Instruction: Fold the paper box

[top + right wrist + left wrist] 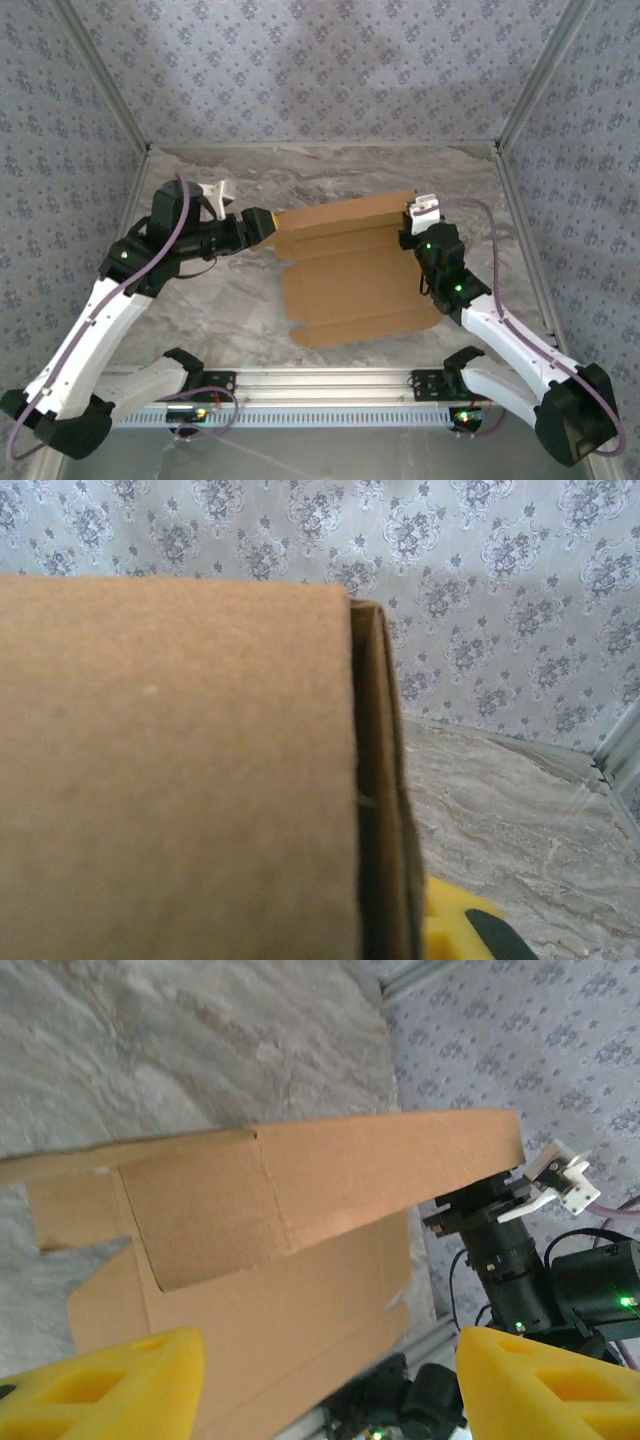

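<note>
Grey-blue floral-print wallpaper (pixel 60 150) is wrapping the cell on three sides, and a bare aluminium frame post (pixel 100 75) is slanting up the left corner. Marbled grey-beige tabletop (pixel 220 300) is lying flat under everything, with a slotted aluminium rail (pixel 320 378) running along its near edge between the arm bases. White-and-black left arm (pixel 110 300) is reaching in from the left. The left gripper (pixel 264 228) is sitting at the box's left edge, its yellow fingers (pixel 120 1380) standing spread wide. Plain tan-brown cardboard paper box (pixel 350 275) is lying mid-table, mostly flat, its far long panel (pixel 380 1170) standing raised off the surface. The right gripper (pixel 410 222) is pinching that raised panel at the far-right corner, jaws pressed together on the cardboard; its wrist camera is looking along the panel nearly edge-on. White-and-black right arm (pixel 510 335) is trailing back to the near right. A second aluminium post (pixel 540 75) is slanting up the right corner.
</note>
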{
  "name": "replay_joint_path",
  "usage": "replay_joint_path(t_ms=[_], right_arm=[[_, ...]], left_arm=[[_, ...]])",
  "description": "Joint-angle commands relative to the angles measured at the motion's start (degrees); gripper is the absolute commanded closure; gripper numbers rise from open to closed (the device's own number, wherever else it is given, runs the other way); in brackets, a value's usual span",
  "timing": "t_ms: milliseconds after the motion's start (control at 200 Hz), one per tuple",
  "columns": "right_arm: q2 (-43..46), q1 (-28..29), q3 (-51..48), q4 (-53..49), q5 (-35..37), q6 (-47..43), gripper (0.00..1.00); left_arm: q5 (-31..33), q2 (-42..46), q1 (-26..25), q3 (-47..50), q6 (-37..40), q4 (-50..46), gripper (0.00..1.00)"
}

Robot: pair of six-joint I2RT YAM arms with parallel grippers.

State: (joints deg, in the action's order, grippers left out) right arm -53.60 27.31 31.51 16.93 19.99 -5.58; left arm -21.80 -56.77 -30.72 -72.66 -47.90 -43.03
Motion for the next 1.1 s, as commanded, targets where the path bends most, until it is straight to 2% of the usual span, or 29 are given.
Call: replay_joint_path(t_ms=[0, 325, 520, 755, 1094], right_arm=[[1.30, 0.39, -0.17, 4.51, 0.25, -0.47, 1.00], [1.31, 0.37, 0.04, 4.80, -0.08, -0.45, 1.00], [0.86, -0.11, -0.21, 4.90, 0.44, -0.56, 1.00], [-0.19, -0.07, -0.09, 5.04, 0.30, -0.27, 1.00], [-0.71, 0.28, -0.04, 5.40, 0.68, 0.48, 1.00]], left_arm=[[-4.28, -1.80, 0.60, -2.17, -1.48, -1.30, 0.33], [-6.06, -6.93, 1.33, 0.48, -1.53, 5.58, 0.37], [-1.14, -6.87, 1.75, -6.42, 4.67, -3.80, 0.36], [0.11, -7.73, 1.81, -11.52, 10.25, -10.93, 0.36], [-2.64, -11.36, 1.89, -11.64, 10.20, -9.29, 0.41]])
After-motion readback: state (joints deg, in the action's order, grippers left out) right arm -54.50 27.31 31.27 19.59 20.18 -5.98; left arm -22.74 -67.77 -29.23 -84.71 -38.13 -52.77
